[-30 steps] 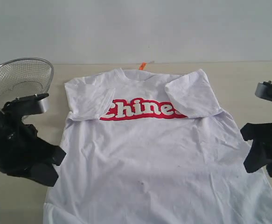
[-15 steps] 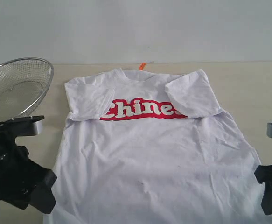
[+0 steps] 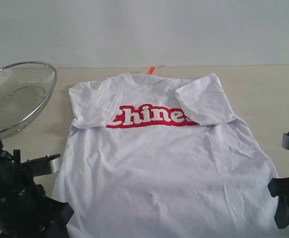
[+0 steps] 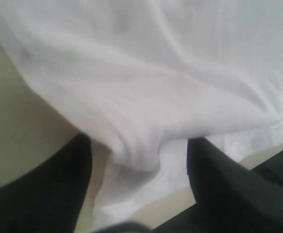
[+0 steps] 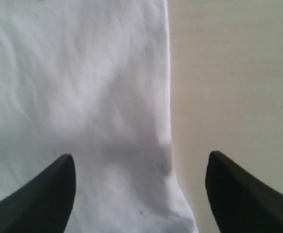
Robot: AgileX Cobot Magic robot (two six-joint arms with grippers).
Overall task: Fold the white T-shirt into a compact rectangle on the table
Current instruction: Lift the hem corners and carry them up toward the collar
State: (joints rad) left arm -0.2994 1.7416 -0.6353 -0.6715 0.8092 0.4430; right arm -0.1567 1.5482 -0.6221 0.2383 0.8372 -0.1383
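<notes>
Right claw (image 5: 140,156) wide, straddling white T-shirt (image 5: 83,73) edge

white t-shirt (image 3: 159,163) flat on table (image 3: 263,94)

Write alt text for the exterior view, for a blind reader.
A white T-shirt with red lettering lies face up on a beige table, both sleeves folded inward. The black left claw and right claw flank its lower sides; a wire mesh basket sits at far left.
</notes>
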